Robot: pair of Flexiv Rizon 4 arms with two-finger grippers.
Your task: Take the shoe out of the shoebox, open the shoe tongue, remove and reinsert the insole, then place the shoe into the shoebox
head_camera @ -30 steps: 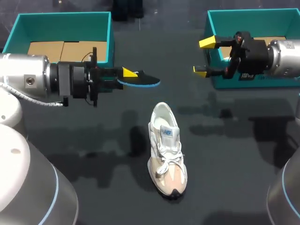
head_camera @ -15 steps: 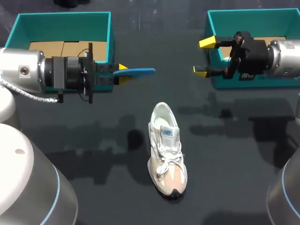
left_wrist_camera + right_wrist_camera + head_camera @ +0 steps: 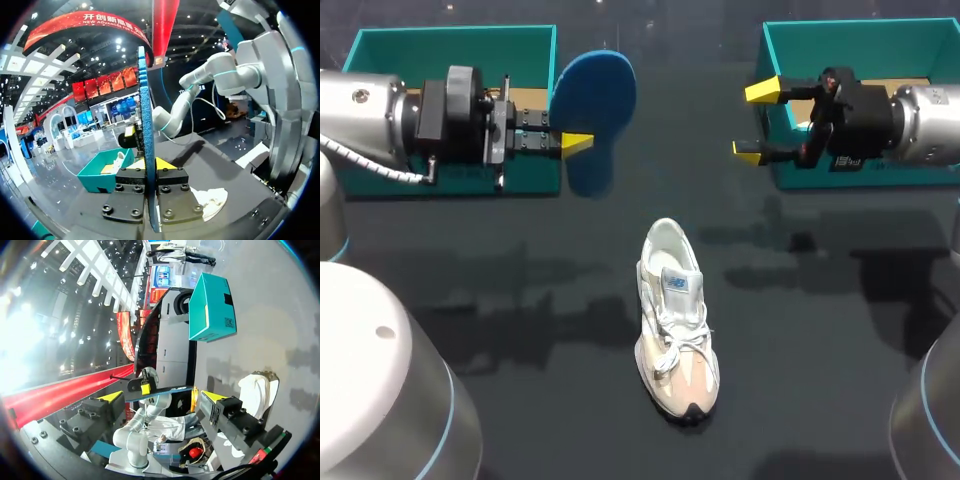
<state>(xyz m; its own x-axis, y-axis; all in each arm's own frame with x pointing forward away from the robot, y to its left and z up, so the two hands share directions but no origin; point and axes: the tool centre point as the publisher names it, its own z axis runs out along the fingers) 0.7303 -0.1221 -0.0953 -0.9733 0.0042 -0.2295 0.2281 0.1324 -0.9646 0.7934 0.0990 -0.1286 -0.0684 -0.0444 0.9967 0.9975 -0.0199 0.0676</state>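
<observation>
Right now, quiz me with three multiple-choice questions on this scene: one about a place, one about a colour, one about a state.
1. Where is the shoe?
A. In one of the boxes
B. On the table
C. Held up in the air

2. What colour is the insole?
A. White
B. Red
C. Blue

3. What state is the right gripper in?
A. Open, holding nothing
B. Shut on the insole
C. Shut on the shoe

Answers:
1 B: the shoe stands on the dark table, outside both boxes.
2 C: the head view shows its blue face, held by the left gripper.
3 A: its yellow tips stand apart with nothing between them.
</observation>
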